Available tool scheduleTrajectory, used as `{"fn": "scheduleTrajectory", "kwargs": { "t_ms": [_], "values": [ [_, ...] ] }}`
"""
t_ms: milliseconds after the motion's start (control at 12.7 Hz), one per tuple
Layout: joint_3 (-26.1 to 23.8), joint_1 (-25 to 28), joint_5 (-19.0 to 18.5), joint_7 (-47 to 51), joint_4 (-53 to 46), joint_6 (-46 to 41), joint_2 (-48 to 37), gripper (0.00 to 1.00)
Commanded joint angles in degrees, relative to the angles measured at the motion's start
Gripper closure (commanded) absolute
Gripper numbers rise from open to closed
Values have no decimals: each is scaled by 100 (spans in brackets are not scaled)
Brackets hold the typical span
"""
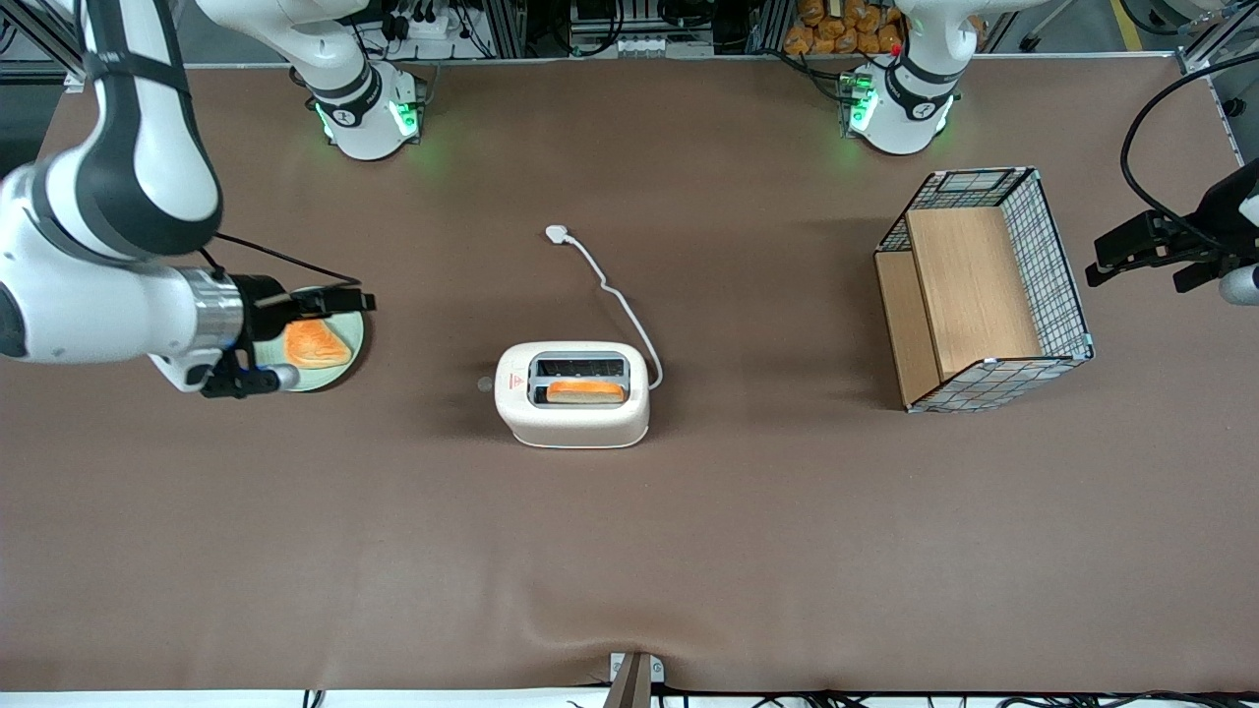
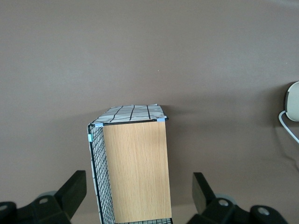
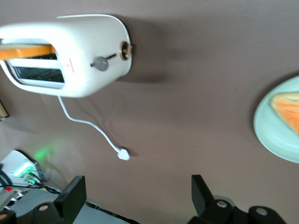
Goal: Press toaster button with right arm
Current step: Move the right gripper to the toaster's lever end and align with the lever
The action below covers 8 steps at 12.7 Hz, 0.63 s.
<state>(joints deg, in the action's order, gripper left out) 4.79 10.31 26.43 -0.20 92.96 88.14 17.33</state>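
The cream-white toaster (image 1: 572,395) stands mid-table with an orange toast slice (image 1: 585,391) in the slot nearer the front camera. The toaster also shows in the right wrist view (image 3: 74,56). The toaster button (image 3: 100,63) is a small grey knob on the narrow end that faces the working arm; from the front it shows only faintly (image 1: 485,384). The right arm's gripper (image 1: 359,301) hovers over a pale green plate (image 1: 346,356), well short of the toaster and pointing toward it. In the right wrist view the gripper (image 3: 135,198) is open, with nothing between its fingers.
The plate (image 3: 275,133) carries another orange toast slice (image 1: 315,346). The toaster's white cord runs away from the front camera to a plug (image 1: 557,233) lying loose on the brown table. A wire basket with wooden panels (image 1: 984,285) stands toward the parked arm's end.
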Motion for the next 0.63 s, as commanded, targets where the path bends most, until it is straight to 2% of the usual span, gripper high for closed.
{"fn": "scheduleTrajectory", "kwargs": {
  "t_ms": [0,157,236,315,394,472,551],
  "values": [
    [40,260,275,55,-50,509,226,4],
    [40,392,511,47,-59,1019,419,28],
    [40,419,608,47,-68,1195,516,45],
    [40,454,679,38,-77,1327,604,71],
    [40,524,715,29,-68,1433,674,92],
    [40,603,724,-23,-77,1547,753,100],
    [40,717,732,-24,-85,1705,824,100]
  ]
}}
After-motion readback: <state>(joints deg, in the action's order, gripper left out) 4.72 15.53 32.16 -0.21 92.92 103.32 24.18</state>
